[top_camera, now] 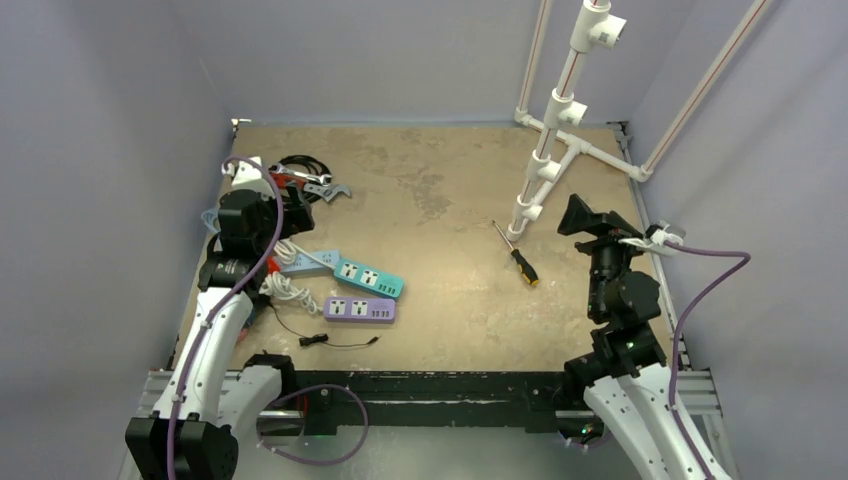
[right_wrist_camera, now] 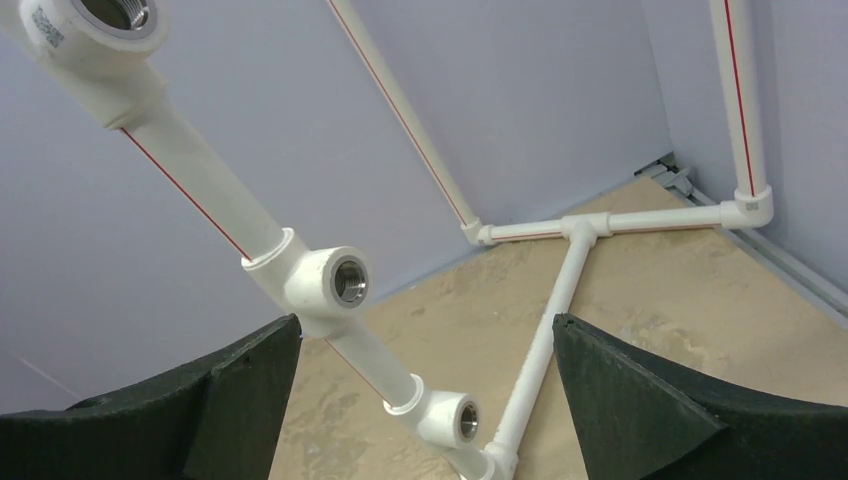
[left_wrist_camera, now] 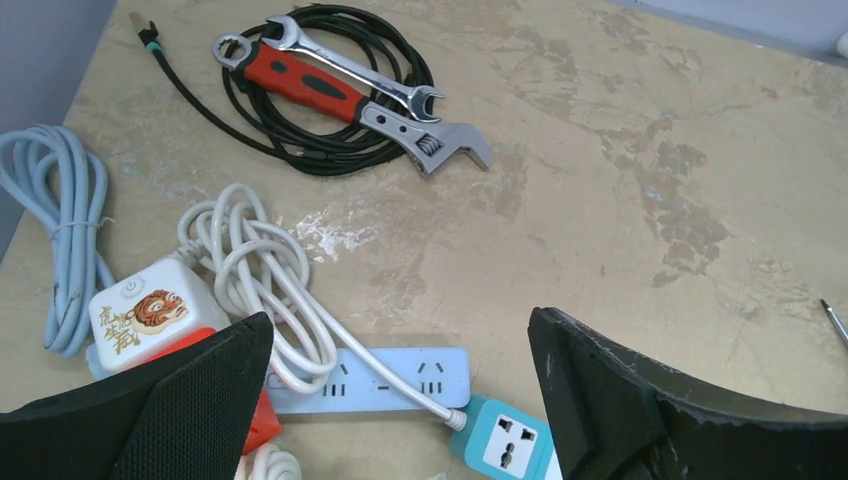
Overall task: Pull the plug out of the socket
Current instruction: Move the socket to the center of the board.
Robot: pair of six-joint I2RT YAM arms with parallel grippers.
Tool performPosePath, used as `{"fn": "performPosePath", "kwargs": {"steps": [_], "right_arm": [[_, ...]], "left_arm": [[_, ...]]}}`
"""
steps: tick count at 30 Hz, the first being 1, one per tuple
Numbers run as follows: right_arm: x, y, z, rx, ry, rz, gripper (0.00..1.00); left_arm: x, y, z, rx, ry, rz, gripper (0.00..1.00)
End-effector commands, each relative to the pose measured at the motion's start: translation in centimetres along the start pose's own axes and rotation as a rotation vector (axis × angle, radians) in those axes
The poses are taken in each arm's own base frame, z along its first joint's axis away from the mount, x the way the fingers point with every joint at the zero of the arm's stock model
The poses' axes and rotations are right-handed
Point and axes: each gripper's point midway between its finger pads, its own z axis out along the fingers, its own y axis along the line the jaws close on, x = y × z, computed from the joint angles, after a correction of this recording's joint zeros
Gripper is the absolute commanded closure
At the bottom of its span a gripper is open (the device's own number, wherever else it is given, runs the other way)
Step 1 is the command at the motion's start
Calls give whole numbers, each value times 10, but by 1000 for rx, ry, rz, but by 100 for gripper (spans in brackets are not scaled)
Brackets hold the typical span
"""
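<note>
Surface (top_camera: 450, 290): beige, mottled with darker brown stains.
teal socket strip (top_camera: 368, 278), purple socket strip (top_camera: 359, 309), light blue socket strip (left_wrist_camera: 400, 378).
Cube adapter (left_wrist_camera: 150, 315): white, orange tiger print.
Adjustable wrench (left_wrist_camera: 330, 90): red-black handle, silver head.
Coiled cable (left_wrist_camera: 300, 150): black.
Pipes (right_wrist_camera: 200, 190): white, thin red stripe.

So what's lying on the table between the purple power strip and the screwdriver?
Nothing. In the top view, the tabletop is bare between the purple power strip and the screwdriver.
</note>
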Motion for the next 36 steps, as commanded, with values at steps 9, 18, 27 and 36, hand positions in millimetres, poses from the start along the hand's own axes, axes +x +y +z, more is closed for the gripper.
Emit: {"fn": "performPosePath", "kwargs": {"steps": [9,18,27,36], "right_arm": [[13,18,9,-49,97,-13,1],[19,33,5,-137,137,-3,1],[21,45,-2,-207,153,15,1],[26,55,-8,-273,181,22,1]], "left_arm": [[42,-1,17,3,168,-62,1],[68,17,23,-113,234,-101,4],[88,54,47,-322,308,-47,4],[90,77,66,-432,317,11,3]]}}
